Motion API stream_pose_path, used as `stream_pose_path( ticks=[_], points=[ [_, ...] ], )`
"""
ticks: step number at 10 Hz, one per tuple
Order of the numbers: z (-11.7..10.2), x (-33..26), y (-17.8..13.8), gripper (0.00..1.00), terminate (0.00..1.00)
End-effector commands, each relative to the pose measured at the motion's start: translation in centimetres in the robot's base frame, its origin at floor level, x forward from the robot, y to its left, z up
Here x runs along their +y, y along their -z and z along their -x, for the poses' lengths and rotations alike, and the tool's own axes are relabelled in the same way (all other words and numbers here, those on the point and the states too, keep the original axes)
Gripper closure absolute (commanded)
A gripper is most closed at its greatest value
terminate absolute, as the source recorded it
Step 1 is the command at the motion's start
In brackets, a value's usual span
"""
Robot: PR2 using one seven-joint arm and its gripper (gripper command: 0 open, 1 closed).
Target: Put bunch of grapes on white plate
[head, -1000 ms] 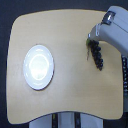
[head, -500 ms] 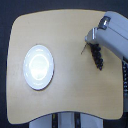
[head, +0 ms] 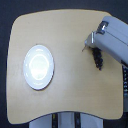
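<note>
The bunch of grapes (head: 97, 58) is a dark, elongated cluster on the wooden table (head: 70, 30), near its edge at the exterior view's right. My gripper (head: 91, 44) comes in from the upper right, and its tip sits over the upper end of the bunch. The grey arm hides the fingers where they meet the grapes, so the grip is not visible. The white plate (head: 38, 66) lies round and glossy at the exterior view's left, far from the grapes, with nothing on it.
The table's curved edge runs close behind the arm on the exterior view's right. A pale base (head: 65, 120) shows below the table's lower edge.
The gripper has shifted slightly toward the exterior view's left over the grapes. The bunch lies in about the same spot. The plate has not moved.
</note>
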Motion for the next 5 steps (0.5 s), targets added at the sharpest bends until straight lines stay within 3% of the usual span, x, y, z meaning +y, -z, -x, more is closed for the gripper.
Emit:
stream_pose_path(
  ticks=[1,5],
  points=[
    [1.04,-0.09,0.32,1.00,0.00],
    [1.22,-0.68,-0.44,1.00,0.00]
  ],
)
